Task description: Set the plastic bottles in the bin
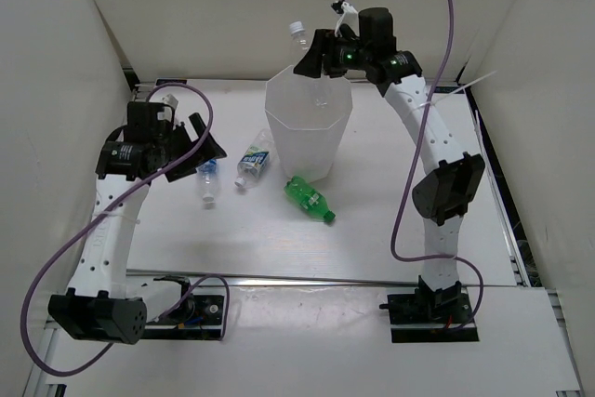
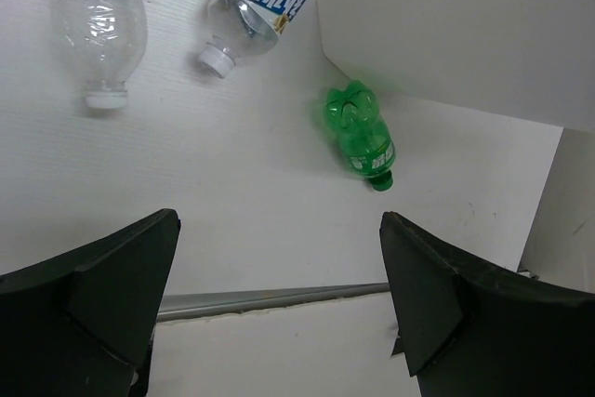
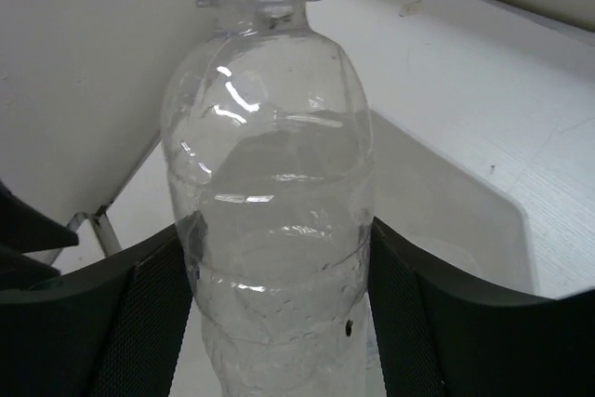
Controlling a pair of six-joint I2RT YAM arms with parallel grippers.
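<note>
right tool (image 1: 312,60): pinching clear bottle (image 1: 299,34), cap up, above far rim of bin (image 1: 307,141)
left tool (image 1: 199,142): spread (near left edge of table (image 1: 242,244))
bin: upright, mid-table, toward far edge
green bottle (image 1: 310,199): lying just near-side of bin
two labelled bottles (image 1: 254,163): lying left of bin

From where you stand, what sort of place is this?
Likely a robot test cell: plain white walls box in a table, two arms are bolted to its edge, with bottles and a bin.
</note>
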